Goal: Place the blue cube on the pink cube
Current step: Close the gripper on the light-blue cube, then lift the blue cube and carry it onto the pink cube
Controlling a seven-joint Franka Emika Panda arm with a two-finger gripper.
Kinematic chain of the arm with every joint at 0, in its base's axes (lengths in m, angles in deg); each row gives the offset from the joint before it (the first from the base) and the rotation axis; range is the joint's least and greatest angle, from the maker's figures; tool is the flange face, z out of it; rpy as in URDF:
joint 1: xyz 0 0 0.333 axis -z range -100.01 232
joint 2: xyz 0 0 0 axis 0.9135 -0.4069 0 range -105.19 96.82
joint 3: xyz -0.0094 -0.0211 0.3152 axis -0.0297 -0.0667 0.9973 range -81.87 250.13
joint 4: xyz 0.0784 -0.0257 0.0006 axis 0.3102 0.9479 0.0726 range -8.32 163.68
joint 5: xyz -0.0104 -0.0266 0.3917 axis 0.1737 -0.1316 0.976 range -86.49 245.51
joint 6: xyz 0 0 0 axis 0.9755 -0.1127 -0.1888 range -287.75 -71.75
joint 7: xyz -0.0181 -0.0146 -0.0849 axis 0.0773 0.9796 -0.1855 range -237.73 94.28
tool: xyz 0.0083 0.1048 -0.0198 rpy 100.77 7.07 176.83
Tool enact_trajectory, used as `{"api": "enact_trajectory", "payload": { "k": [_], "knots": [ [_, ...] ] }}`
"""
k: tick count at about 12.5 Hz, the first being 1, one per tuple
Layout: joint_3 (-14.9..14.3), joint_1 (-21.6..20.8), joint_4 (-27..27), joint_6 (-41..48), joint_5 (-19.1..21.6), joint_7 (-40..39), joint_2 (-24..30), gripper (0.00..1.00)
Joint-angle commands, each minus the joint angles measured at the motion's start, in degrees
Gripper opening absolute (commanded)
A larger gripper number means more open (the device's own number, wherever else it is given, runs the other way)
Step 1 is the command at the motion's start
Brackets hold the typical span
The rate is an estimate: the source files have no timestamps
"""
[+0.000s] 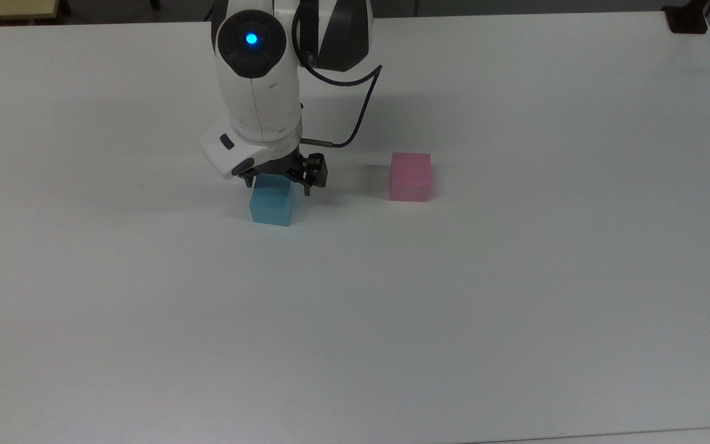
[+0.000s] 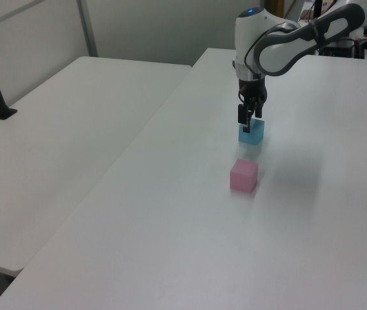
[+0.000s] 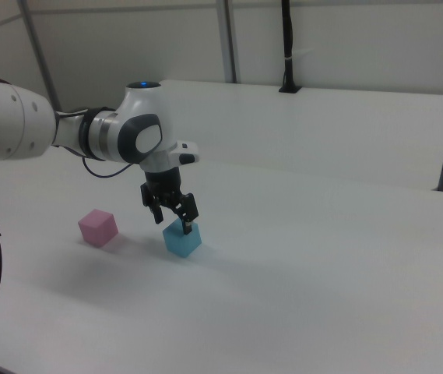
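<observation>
White table [image 1: 515, 308] — one blue cube [image 1: 272, 206], one pink cube [image 1: 411, 177] — end effector [image 1: 278, 184] spread.

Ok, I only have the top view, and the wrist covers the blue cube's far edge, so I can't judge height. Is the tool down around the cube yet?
Observer: Not fully. In the right view the open tool has its tips about level with the blue cube's top, one on each side.
Operator: Is the cube sitting flat?
Observer: Yes. The left view shows it flat on the table, with its lower part showing below the tips.
Operator: Anything above the pink cube?
Observer: In the right view the pink cube stands alone, and the arm passes well above and behind it.
</observation>
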Motion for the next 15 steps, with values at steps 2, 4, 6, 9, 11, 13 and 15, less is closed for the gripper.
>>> {"api": "enact_trajectory", "payload": {
  "k": [2, 4, 6, 9, 11, 13, 15],
  "knots": [
    [0.4, 0.5, 1.2, -1.5, -2.4, 1.4, 0.8, 1.00],
    [0.4, 0.5, 1.7, -1.8, -4.2, 1.6, 0.4, 0.96],
    [0.4, 0.2, 2.3, -2.7, -5.3, 2.7, -0.6, 0.91],
    [1.7, -0.3, 1.7, -2.1, -5.3, 6.7, 0.0, 0.56],
    [4.1, -0.2, 1.7, 0.5, -5.3, 7.7, 3.5, 0.52],
    [7.6, -0.3, 1.6, 5.6, -5.3, 7.9, 7.3, 0.51],
    [12.5, -0.6, 0.9, 7.8, -5.3, 11.1, 8.6, 0.50]
  ]
}}
